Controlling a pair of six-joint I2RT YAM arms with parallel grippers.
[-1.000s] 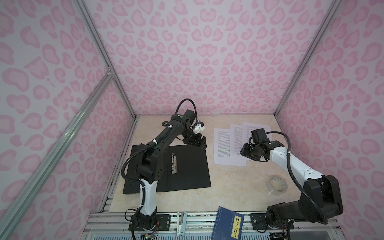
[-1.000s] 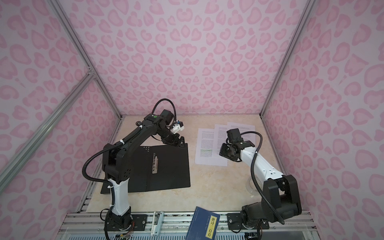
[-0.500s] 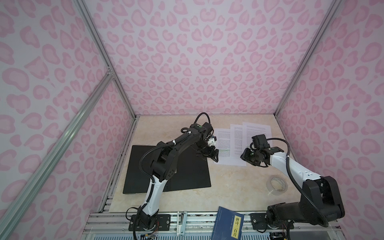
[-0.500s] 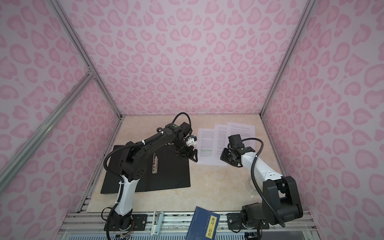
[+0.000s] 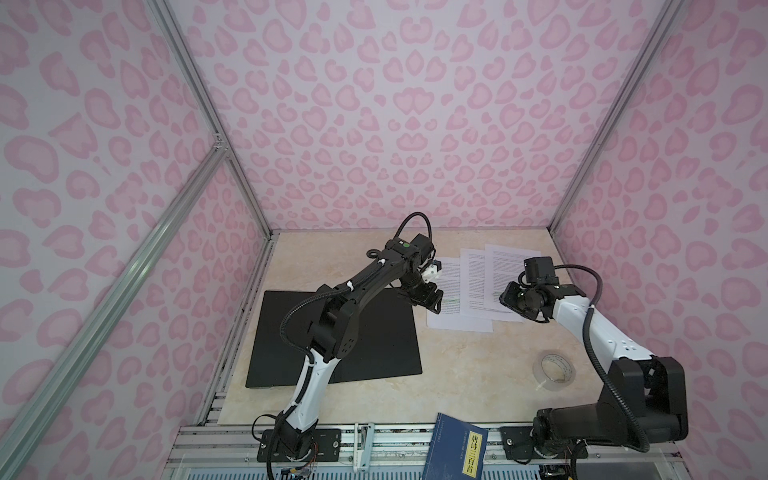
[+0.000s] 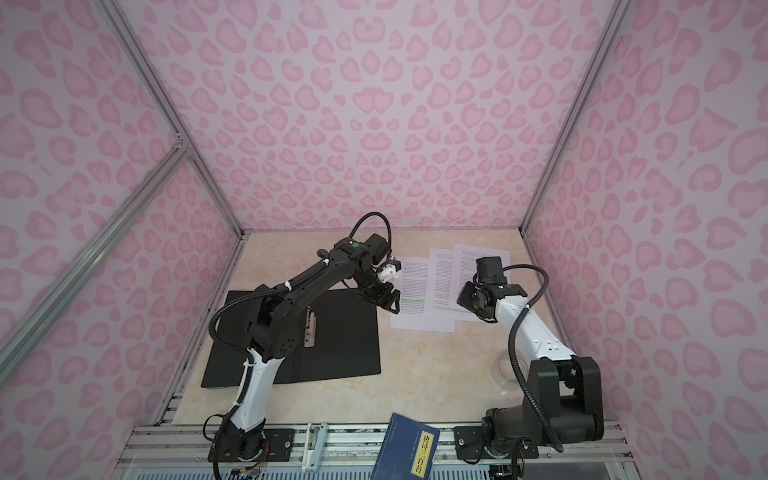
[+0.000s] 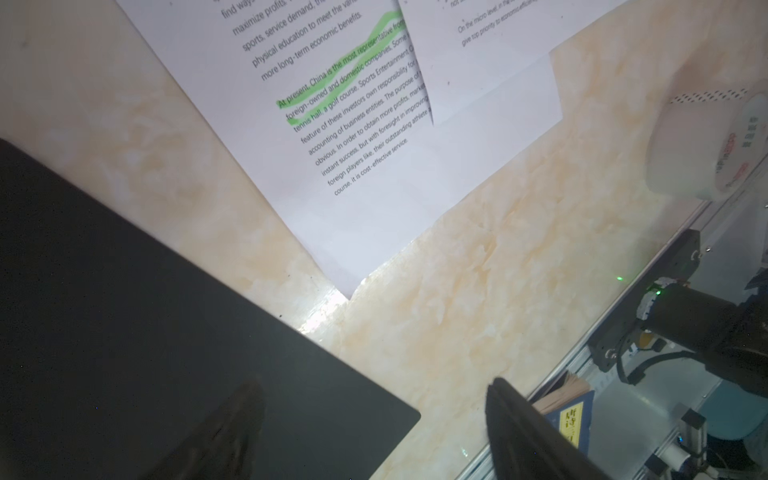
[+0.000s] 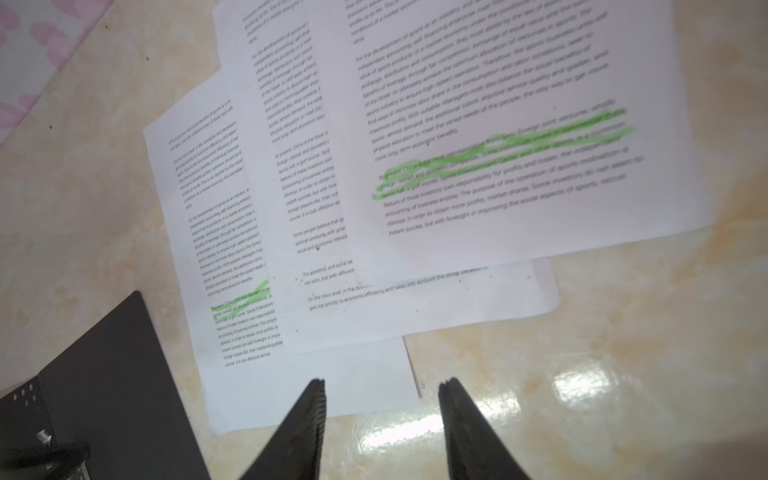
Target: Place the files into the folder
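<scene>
The left pincer [image 7: 374,390] is spread wide with nothing between its fingers. A second ago it hung over the far edge of the folder [image 5: 374,340]; it has since swung off the black inside face, towards the files [image 5: 473,286]. Right below it now are the folder's rounded corner and a strip of bare bench [image 7: 457,291]. Just ahead lies the near corner of the bottom sheet [image 7: 374,199], which has green-highlighted lines.

The right pincer [image 8: 382,384] has shifted to the right. It is about half spread, also empty, and hovers over the near edge of the same fan of paper. The other two sheets overlap and run away in front of it.

Behind the left pincer the folder lies open and flat, and a top view shows its metal clip [image 6: 309,330] exposed. The three files have not moved. All of them lie on the bench beside the folder, and none is inside yet.

Opening the folder looks finished, and the reach for the first sheet has begun. The closest sheet lies under the others, so dragging it will probably pull its neighbours along.
</scene>
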